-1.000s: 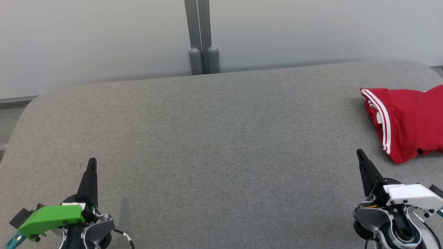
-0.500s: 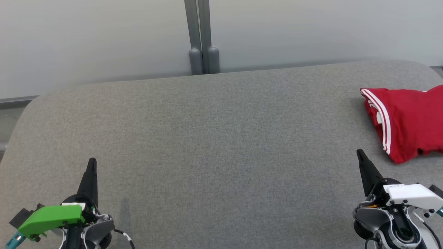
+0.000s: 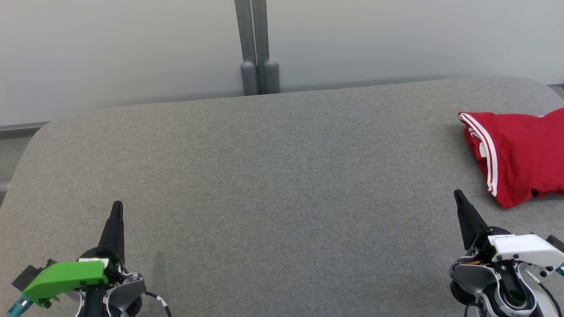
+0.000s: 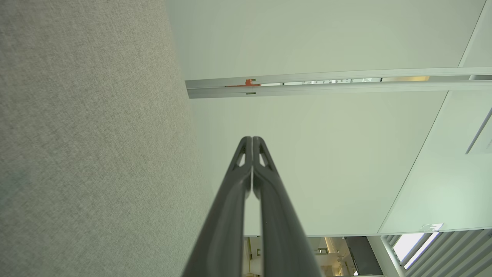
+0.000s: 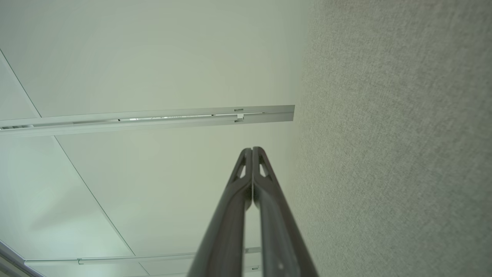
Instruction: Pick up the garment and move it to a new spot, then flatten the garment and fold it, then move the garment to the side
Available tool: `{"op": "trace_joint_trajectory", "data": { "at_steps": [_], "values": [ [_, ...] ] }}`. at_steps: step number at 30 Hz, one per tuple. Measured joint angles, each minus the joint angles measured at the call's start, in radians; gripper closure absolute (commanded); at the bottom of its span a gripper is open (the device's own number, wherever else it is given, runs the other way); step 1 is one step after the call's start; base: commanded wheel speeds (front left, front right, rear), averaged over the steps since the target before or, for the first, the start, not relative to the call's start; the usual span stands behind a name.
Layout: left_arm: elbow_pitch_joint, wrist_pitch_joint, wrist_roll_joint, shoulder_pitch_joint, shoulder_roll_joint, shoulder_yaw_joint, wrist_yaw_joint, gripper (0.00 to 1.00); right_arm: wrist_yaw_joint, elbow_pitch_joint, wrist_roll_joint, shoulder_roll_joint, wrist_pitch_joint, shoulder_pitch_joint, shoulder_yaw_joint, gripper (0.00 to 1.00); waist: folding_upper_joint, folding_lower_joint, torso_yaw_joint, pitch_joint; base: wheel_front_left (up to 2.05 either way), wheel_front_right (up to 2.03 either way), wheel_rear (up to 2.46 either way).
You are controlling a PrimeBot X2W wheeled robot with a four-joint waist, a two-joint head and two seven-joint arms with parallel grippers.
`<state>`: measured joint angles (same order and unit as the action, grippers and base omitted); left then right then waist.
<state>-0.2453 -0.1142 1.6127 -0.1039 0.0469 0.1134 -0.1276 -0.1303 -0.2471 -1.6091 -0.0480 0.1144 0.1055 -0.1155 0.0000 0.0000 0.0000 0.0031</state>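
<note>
Garment (image 3: 524, 154) looks soft and light; we judge its striped edge (image 3: 490, 154) the best hold; left claw (image 3: 116, 206) and right claw (image 3: 458, 194) sit pressed together, empty.

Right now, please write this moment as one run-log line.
red garment: lying on gray surface, right side | left gripper: shut, empty | right gripper: shut, empty

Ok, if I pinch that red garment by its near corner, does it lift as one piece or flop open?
Probably flops: the red garment lies in soft, rounded folds, so lifted layers would likely sag and unfold. It looks thin, so likely light. The woven grey surface may grip, so pushing would likely bunch it rather than slide it.
</note>
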Motion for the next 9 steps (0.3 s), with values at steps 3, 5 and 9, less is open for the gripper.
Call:
{"op": "trace_joint_trajectory", "data": {
  "at_steps": [3,5,9],
  "values": [
    [0.0,0.0,0.0,0.0,0.0,0.0,0.0,1.0,0.0,0.0,0.0,0.0,0.0,0.0,0.0,1.0,0.0,0.0,0.0,0.0,0.0,0.0,0.0],
    [0.0,0.0,0.0,0.0,0.0,0.0,0.0,1.0,0.0,0.0,0.0,0.0,0.0,0.0,0.0,1.0,0.0,0.0,0.0,0.0,0.0,0.0,0.0],
    [0.0,0.0,0.0,0.0,0.0,0.0,0.0,1.0,0.0,0.0,0.0,0.0,0.0,0.0,0.0,1.0,0.0,0.0,0.0,0.0,0.0,0.0,0.0]
  ]
}}
